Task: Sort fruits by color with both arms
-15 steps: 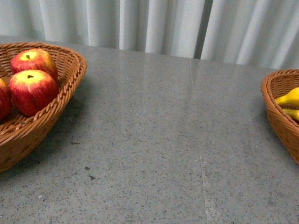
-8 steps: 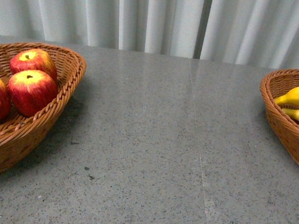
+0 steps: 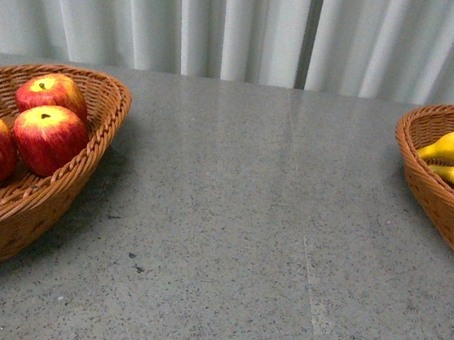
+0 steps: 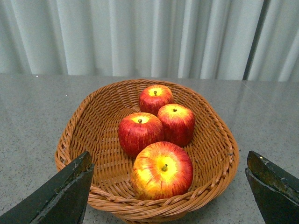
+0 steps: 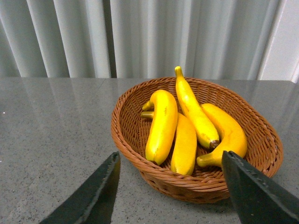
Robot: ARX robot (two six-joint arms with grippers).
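Four apples (image 4: 156, 135) are held in a basket (image 3: 100, 135) at the table's (image 3: 238, 220) left edge. Four bananas (image 5: 187, 123) are held in another basket (image 3: 432, 173) at its right edge.

- Grey speckled stone table (image 3: 229, 219), faint seam line running front to back, a few dark specks on the near part.
- Directly on it: two brown wicker baskets, well apart, bare tabletop between them.
- Apple basket (image 4: 212, 154) sits ahead of the left gripper (image 4: 170, 196), framed between its two wide-spread fingers, base flat on the table.
- Banana basket (image 5: 261, 140) sits ahead of the right gripper (image 5: 170, 191), also between spread fingers, flat on the table.
- Table's far edge meets a pale pleated curtain (image 3: 227, 22).
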